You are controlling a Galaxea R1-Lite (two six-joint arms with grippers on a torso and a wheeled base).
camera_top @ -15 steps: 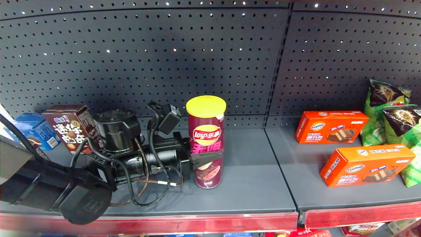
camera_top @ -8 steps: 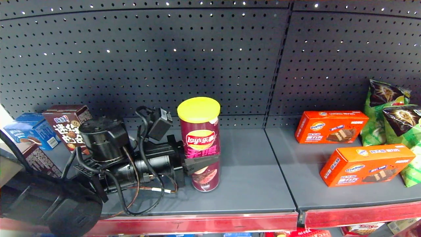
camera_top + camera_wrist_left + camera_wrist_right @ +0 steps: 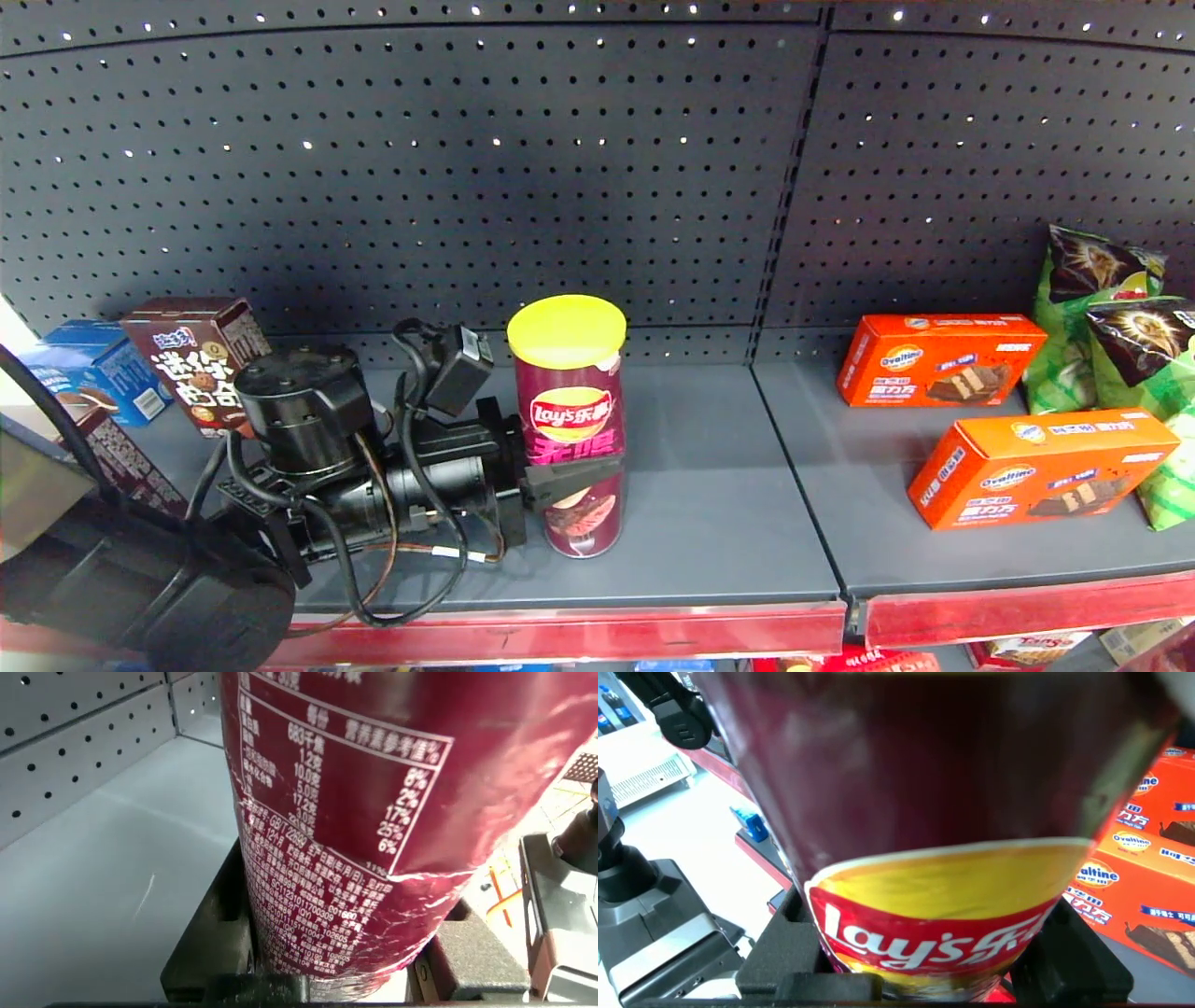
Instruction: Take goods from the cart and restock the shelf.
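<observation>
A maroon chips can [image 3: 569, 411] with a yellow lid stands upright on the grey shelf [image 3: 709, 504], left of its middle. My left gripper [image 3: 571, 473] comes in from the left and is shut on the can's lower half; the left wrist view has the can [image 3: 355, 812] up close between the dark fingers [image 3: 210, 938]. Whether its base touches the shelf I cannot tell. My right gripper [image 3: 924, 985] is shut on a second chips can [image 3: 943, 812], dark red with a yellow and red logo, held away from the shelf.
A brown box [image 3: 201, 359] and a blue box [image 3: 93, 369] stand behind the left arm. Two orange boxes [image 3: 938, 359] [image 3: 1041, 467] and green bags [image 3: 1111, 308] fill the right bay. The perforated back panel [image 3: 560, 187] closes the rear. Free shelf lies between can and divider.
The left gripper has carried the maroon can a little to the left and lower, toward the shelf's front edge. The boxes and bags have not moved.
</observation>
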